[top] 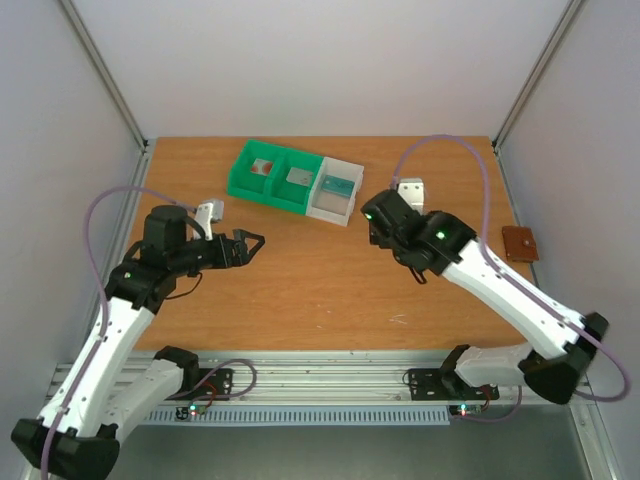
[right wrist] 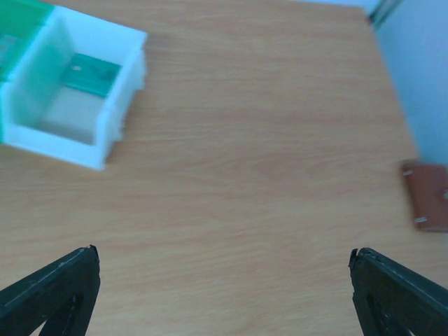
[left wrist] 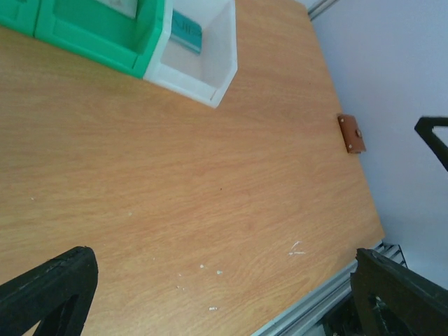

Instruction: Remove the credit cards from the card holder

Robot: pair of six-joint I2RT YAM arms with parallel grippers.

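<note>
The left arm [top: 110, 335] and right arm [top: 500, 290] are built of white links and black joints, tipped with black jaws; lilac cables [top: 441, 138] are looped alongside each.

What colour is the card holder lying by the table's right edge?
The card holder is tan brown with a leather look, clearest in the left wrist view.

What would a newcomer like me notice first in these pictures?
The bright green bin beside a white bin at the far middle of the table stands out most, with small cards lying inside. Then the left gripper and right gripper, both open and empty. A small brown card holder lies alone near the right edge.
</note>
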